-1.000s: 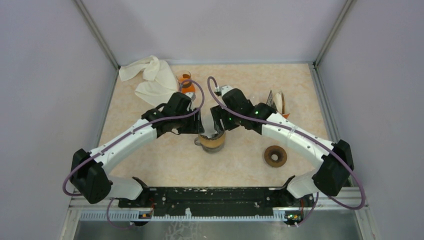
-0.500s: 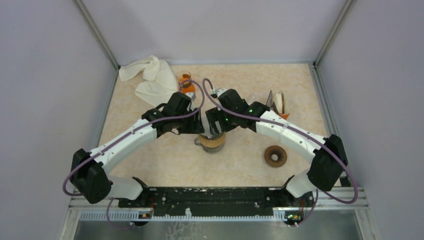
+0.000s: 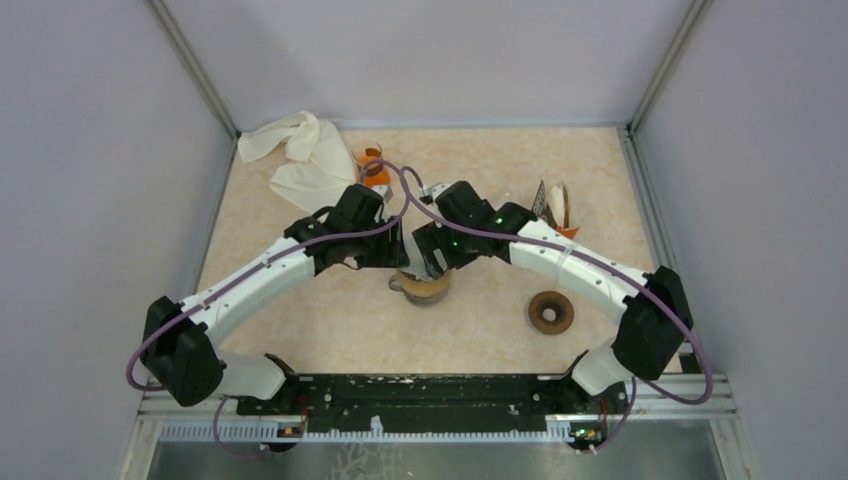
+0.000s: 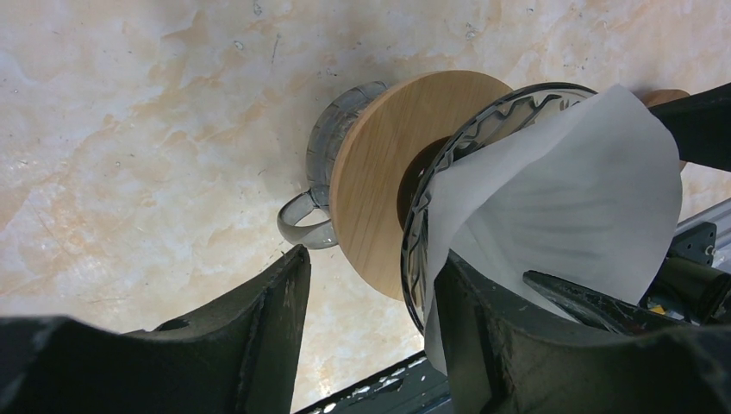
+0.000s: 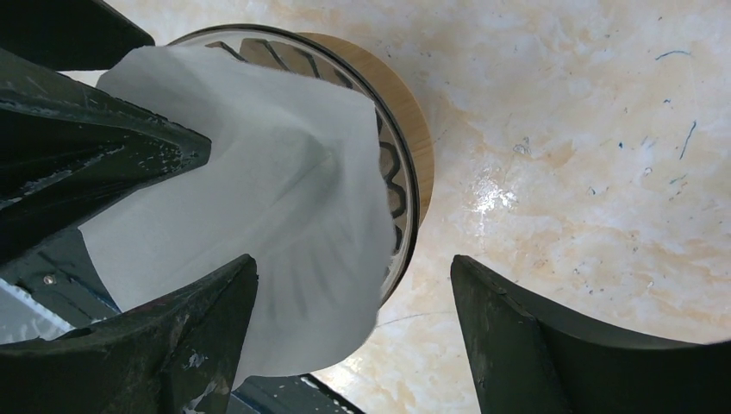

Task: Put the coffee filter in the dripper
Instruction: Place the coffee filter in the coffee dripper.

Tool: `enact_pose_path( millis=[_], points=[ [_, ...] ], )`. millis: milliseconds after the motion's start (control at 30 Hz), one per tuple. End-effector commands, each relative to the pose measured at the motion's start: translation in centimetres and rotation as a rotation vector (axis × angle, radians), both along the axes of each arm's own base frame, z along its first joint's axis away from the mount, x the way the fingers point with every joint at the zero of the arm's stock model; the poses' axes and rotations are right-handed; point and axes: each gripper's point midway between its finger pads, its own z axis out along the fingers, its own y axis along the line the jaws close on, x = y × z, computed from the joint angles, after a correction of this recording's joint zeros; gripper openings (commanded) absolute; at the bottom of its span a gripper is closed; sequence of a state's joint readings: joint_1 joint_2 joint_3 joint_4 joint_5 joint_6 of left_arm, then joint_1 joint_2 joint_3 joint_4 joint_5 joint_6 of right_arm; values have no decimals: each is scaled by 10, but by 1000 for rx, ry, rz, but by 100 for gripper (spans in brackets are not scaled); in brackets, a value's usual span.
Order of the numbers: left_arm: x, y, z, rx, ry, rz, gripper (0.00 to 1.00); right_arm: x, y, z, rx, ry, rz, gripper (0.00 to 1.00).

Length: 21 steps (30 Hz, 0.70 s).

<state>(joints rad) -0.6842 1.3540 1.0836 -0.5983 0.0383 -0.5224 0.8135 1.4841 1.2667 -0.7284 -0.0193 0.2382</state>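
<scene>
**A:** Top external view shows both arms crowding over the dripper (image 3: pixel 425 287), and its mouth is hidden!

**B:** Left wrist view opens it up. The white paper coffee filter (image 4: pixel 560 198), softly creased, sits inside the ribbed glass cone above the wooden collar (image 4: pixel 379 172).

**A:** And the pincers?

**B:** Right gripper (image 5: pixel 353 263) gapes wide, the paper beside one finger, the other well apart. Left gripper (image 4: pixel 372 263) straddles the dripper's rim with its jaws parted. Pinching or not, I cannot tell.

Table (image 3: pixel 330 310) with dripper (image 4: pixel 379 181), cloth (image 3: pixel 300 150), ring (image 3: pixel 551 312)
</scene>
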Motion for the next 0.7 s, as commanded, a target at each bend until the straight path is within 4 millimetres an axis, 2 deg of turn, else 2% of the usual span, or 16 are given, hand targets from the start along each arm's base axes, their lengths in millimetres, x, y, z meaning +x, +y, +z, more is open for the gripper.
enact_pose_path(
  millis=[0,133,233,467,667],
  points=[
    [5,-3,5,-12,-18,-11,60,18,10,31,56,-82,-15,83],
    [5,-4,5,-16,-17,-16,60,28,10,35,57,-116,-61,84],
    [5,-5,4,-16,-15,-17,60,31,14,31,62,-112,-65,84],
    [5,-5,5,-19,-19,-20,60,28,14,12,32,-73,-47,84],
    [5,-5,3,-15,-15,-18,60,21,4,-6,-33,-39,-33,84]
  ],
)
